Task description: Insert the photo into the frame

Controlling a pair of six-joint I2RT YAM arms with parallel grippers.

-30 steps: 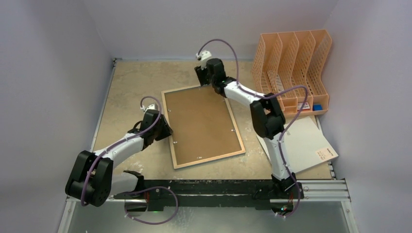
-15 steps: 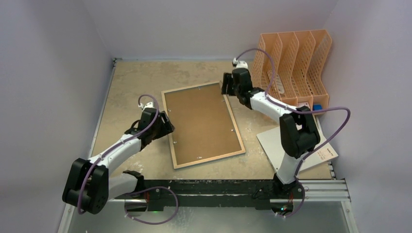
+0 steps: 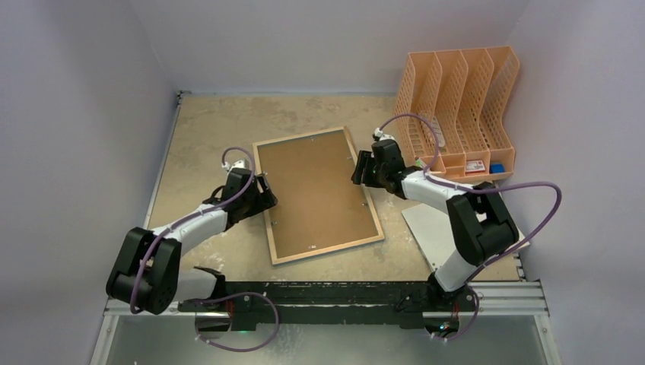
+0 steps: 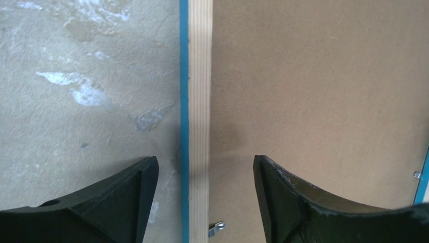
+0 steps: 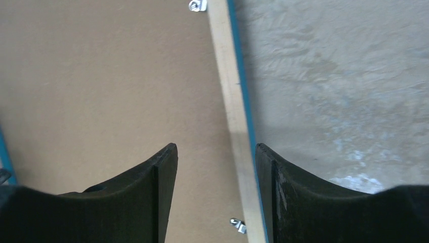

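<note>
The frame lies face down in the middle of the table, its pale wood rear edges up and the brown backing board filling it. The photo is hidden. My left gripper is at the frame's left side, open. Its fingers straddle the left rail without touching it, and the left gripper holds nothing. My right gripper is at the frame's right side, also open. In the wrist view the right gripper spans the right rail, one finger over the backing board, the other just outside the cyan edge.
A peach file organiser stands at the back right. A white sheet lies on the table under the right arm. Small metal clips sit along the inner edge of the rails. Walls close in the left, back and right.
My right arm has swung from the frame's far corner to the middle of its right edge. My left gripper has opened at the left rail and shifted slightly.
</note>
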